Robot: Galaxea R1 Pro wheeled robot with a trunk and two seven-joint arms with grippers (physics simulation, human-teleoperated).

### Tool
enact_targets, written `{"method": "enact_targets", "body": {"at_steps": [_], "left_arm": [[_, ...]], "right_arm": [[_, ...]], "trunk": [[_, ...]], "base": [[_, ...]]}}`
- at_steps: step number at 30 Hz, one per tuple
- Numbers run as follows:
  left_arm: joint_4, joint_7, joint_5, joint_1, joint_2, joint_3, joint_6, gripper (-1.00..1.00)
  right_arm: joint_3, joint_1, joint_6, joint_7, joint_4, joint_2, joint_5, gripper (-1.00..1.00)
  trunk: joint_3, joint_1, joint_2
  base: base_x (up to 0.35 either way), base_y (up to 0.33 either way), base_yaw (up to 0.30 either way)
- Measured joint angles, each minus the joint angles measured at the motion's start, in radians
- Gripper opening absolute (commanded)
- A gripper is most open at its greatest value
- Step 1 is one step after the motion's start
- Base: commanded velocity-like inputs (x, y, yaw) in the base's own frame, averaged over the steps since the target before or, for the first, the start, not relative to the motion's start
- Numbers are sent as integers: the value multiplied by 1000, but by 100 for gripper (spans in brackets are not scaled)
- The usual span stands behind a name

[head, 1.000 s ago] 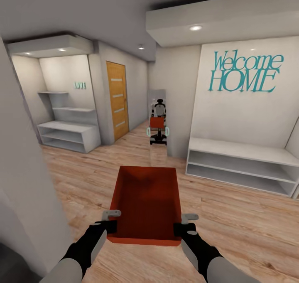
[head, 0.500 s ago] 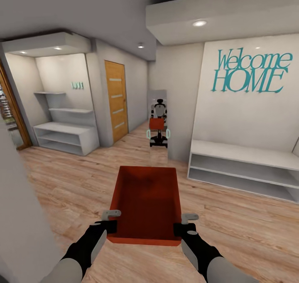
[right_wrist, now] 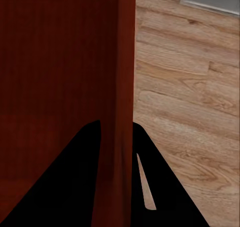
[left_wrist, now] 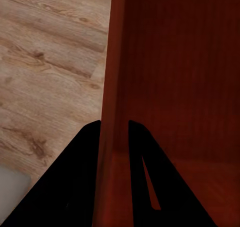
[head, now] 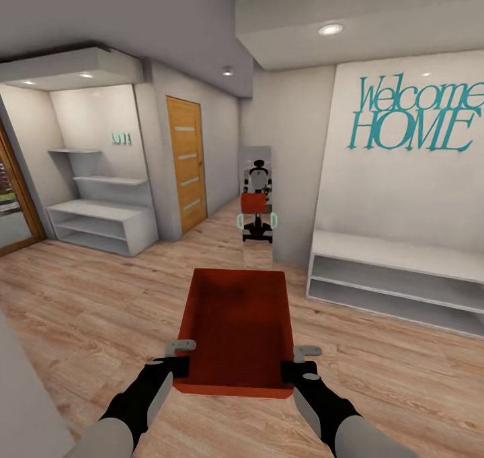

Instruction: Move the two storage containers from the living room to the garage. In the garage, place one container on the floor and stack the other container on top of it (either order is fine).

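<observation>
1 orange-red container [head: 235, 330] was held level in front of the trunk, above the light wood-plank floor [head: 101, 310] of a hallway. The left claw [head: 176, 358] was closed on its left wall and the right claw [head: 300, 364] on its right wall; in both wrist views 1 finger was seen on each side of a wall [left_wrist: 111, 112] [right_wrist: 125, 97]. A 2-sided hold was judged to keep the open box from tipping in transit. A wooden door [head: 186, 162] and white shelves [head: 396, 276] were noted. No garage was visible; delivery was judged not yet done.
</observation>
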Motion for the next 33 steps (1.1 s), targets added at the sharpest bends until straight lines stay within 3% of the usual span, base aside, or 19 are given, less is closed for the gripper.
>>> {"method": "enact_targets", "body": {"at_steps": [29,33], "left_arm": [[0,-1,1,0,1,0,0,-100],[-1,11,1,0,-7,-2,1,-100]], "right_arm": [[-1,0,1,-1,0,1,2,-100],[-3,0,1,10,0,-6,3,-100]], "trunk": [[0,0,0],[0,0,0]], "base": [[323,0,0],[323,0,174]]}}
